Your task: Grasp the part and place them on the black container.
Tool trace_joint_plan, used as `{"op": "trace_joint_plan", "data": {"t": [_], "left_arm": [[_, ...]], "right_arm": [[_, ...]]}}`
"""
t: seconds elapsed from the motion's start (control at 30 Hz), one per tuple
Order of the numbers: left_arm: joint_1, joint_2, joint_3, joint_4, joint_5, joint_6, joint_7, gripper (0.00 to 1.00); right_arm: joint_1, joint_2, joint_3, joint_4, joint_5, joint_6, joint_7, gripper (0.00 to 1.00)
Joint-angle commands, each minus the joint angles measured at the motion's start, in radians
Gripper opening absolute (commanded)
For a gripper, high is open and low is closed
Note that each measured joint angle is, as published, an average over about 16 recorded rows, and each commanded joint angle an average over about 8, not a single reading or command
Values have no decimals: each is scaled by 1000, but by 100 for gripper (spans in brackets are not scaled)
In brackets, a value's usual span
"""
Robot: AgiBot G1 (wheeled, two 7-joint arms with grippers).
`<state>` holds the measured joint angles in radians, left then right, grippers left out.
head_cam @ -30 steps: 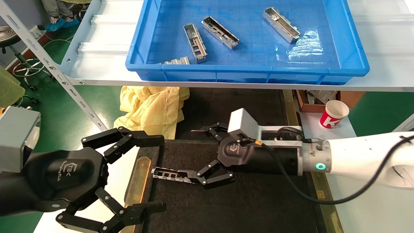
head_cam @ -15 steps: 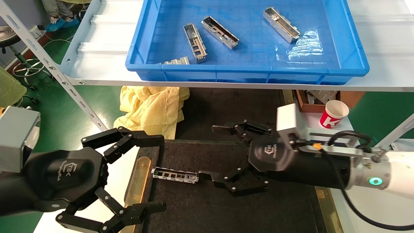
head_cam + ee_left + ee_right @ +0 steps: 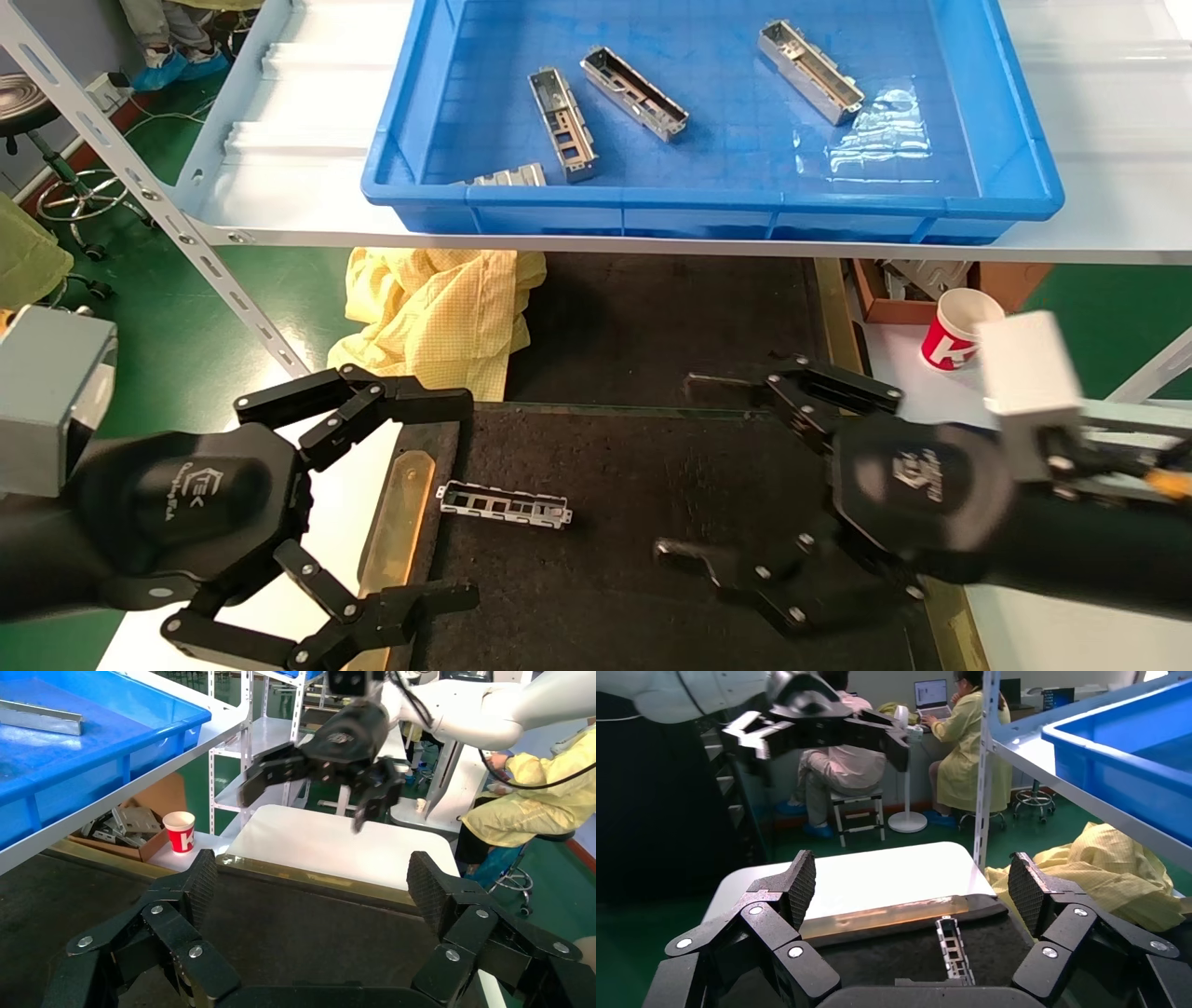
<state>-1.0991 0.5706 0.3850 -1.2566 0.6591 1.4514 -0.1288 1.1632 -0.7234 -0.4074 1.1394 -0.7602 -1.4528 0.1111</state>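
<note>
A white workbench [image 3: 1071,643] carries the black container [image 3: 652,466] under a metal shelf. Nearest, the left gripper [image 3: 372,503] hangs open and empty at the tray's left edge; the right gripper [image 3: 708,475] is open and empty above its right side. One part [image 3: 504,505] lies flat on the container, so one placing looks done. Farther, the blue crate [image 3: 1015,140] holds more parts to move.

In the head view, the blue crate [image 3: 708,200] hides most of one part [image 3: 507,175] behind its front wall, and the picture's top edge cuts off the crate's far side. The right claw [image 3: 694,471] is motion-blurred, its arm running past the picture's edge. The shelf [image 3: 279,233] holding the crate does not cover the black container's [image 3: 633,578] far end.
</note>
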Motion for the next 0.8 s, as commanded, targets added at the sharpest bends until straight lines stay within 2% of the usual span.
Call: {"op": "trace_joint_plan", "data": {"t": [0.03, 0.37, 0.8], "left_arm": [[0, 0, 0, 0, 0, 0, 0, 100], [0, 0, 0, 0, 0, 0, 0, 100], [0, 0, 0, 0, 0, 0, 0, 100]], "right_arm": [[-19, 24, 27, 31, 6, -9, 16, 100], [-97, 123, 140, 159, 32, -47, 80, 100], [-97, 122, 140, 157, 36, -47, 79, 100]]}}
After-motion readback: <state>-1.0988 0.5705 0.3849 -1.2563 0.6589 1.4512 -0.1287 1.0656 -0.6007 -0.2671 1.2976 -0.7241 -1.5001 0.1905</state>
